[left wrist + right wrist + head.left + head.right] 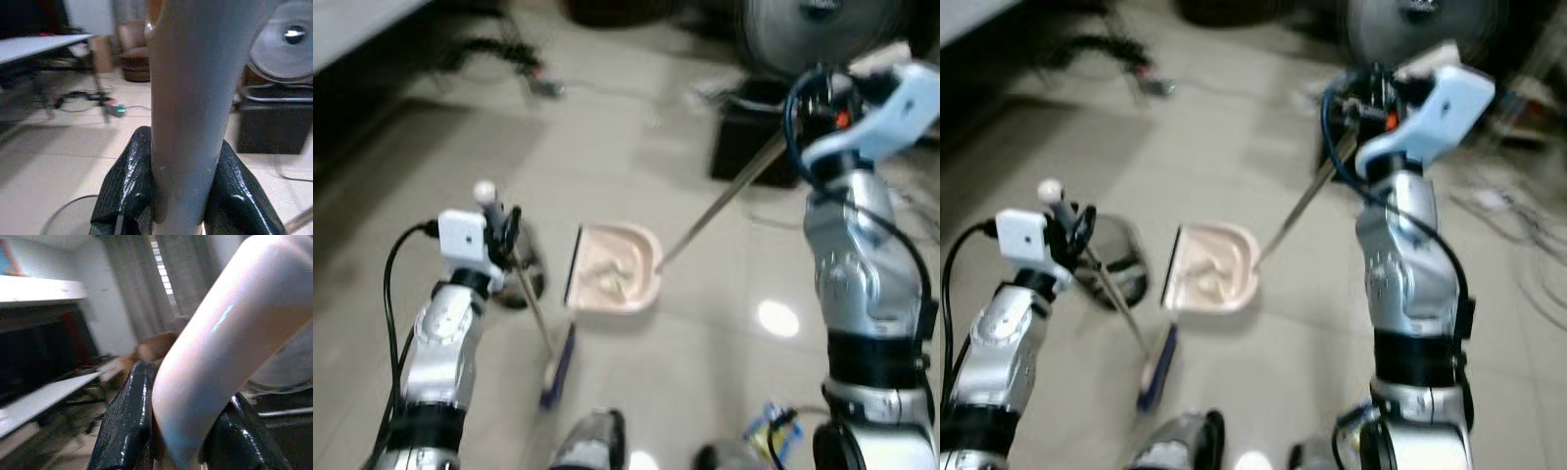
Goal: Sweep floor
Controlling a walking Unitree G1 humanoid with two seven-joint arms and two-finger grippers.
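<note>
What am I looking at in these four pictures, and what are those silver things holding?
The silver things are a humanoid robot's two arms. The top two pictures come from cameras on its head, looking down at a tiled floor. The other two come from cameras on its wrists, looking along black fingers.

The left gripper is shut on a broom, whose head rests on the floor. The right gripper is shut on the long handle of a pink dustpan, which has some debris in it. A round bin stands beside the dustpan. A fan and cables lie farther back.
</note>
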